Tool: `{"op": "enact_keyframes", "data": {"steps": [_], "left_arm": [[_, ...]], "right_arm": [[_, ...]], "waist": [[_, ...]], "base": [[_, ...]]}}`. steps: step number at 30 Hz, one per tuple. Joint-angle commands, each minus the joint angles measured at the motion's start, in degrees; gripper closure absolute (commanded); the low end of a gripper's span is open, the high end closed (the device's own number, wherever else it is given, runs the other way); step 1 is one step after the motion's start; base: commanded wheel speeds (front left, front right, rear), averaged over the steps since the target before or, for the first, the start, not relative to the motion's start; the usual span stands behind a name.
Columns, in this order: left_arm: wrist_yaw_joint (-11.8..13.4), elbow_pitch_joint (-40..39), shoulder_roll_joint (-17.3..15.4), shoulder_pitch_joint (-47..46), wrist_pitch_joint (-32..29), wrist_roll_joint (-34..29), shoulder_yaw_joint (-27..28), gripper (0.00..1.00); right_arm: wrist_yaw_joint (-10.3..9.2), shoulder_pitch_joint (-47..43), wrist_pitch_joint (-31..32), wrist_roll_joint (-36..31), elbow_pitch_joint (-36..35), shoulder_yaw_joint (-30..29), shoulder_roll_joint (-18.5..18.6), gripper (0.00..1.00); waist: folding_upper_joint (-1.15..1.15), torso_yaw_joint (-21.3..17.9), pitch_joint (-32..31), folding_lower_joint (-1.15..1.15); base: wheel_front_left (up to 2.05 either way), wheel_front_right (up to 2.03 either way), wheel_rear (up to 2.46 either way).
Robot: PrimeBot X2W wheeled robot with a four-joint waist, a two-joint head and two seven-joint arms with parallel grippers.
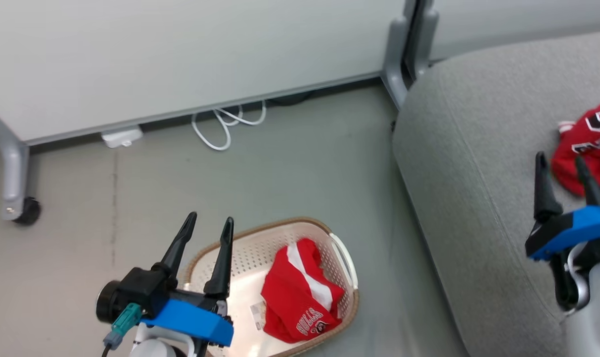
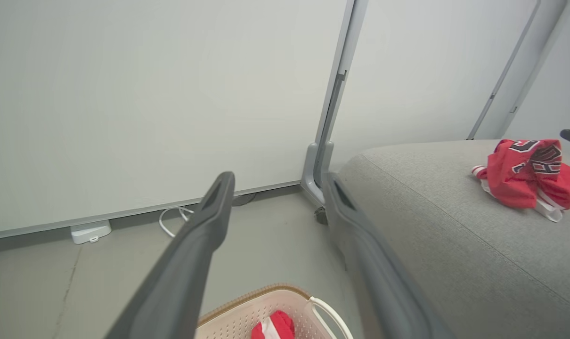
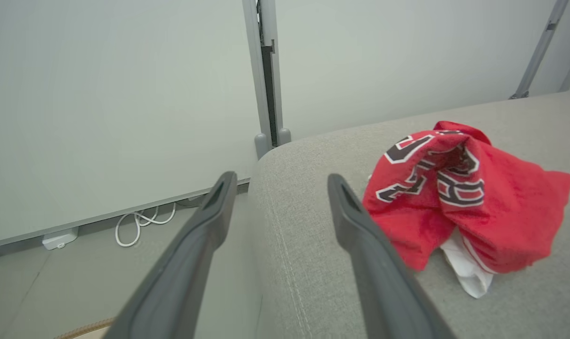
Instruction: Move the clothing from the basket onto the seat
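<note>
One large grey upholstered seat cushion (image 1: 458, 148) bore a crumpled red jersey (image 1: 588, 141) beside your right gripper (image 1: 561, 157). The cream perforated plastic basket (image 1: 280, 233) held the second red BULLS garment (image 1: 300, 297). It lay just right of your nearer left gripper (image 1: 211, 217); both grippers' fingers stood apart, empty.

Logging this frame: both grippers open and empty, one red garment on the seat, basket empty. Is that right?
Not quite. The basket is not empty: a red BULLS garment lies in it, as the head view shows. The rest holds: left gripper and right gripper open and empty, one red garment on the seat.
</note>
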State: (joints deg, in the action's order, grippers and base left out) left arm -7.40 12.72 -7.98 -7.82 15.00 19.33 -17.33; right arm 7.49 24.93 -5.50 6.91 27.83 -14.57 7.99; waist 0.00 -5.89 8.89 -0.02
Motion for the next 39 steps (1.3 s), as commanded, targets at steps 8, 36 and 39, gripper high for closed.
{"op": "enact_keyframes", "data": {"steps": [8, 36, 39], "left_arm": [[-0.1, 0.9, 0.4, 4.2, 0.3, -0.8, 4.6, 0.0], [-0.1, 2.6, 1.4, 8.7, 0.3, -1.8, 13.8, 0.0], [-0.1, 2.6, 1.6, 8.7, 0.3, -1.9, 13.5, 0.0]], "right_arm": [[0.01, -12.6, 4.3, -1.4, -14.5, 1.2, -4.2, 0.0], [0.01, -23.9, 1.0, 2.4, -20.8, 11.4, -5.1, 0.0], [0.02, -23.9, 1.2, 2.7, -20.6, 11.1, -5.1, 0.0]], "waist": [[0.0, 7.3, -6.3, 0.02], [0.0, 8.9, -9.8, 0.02], [0.0, 8.8, -9.8, 0.02]], "base": [[0.0, 0.0, 0.0], [0.0, 0.0, 0.0], [0.0, 0.0, 0.0]]}}
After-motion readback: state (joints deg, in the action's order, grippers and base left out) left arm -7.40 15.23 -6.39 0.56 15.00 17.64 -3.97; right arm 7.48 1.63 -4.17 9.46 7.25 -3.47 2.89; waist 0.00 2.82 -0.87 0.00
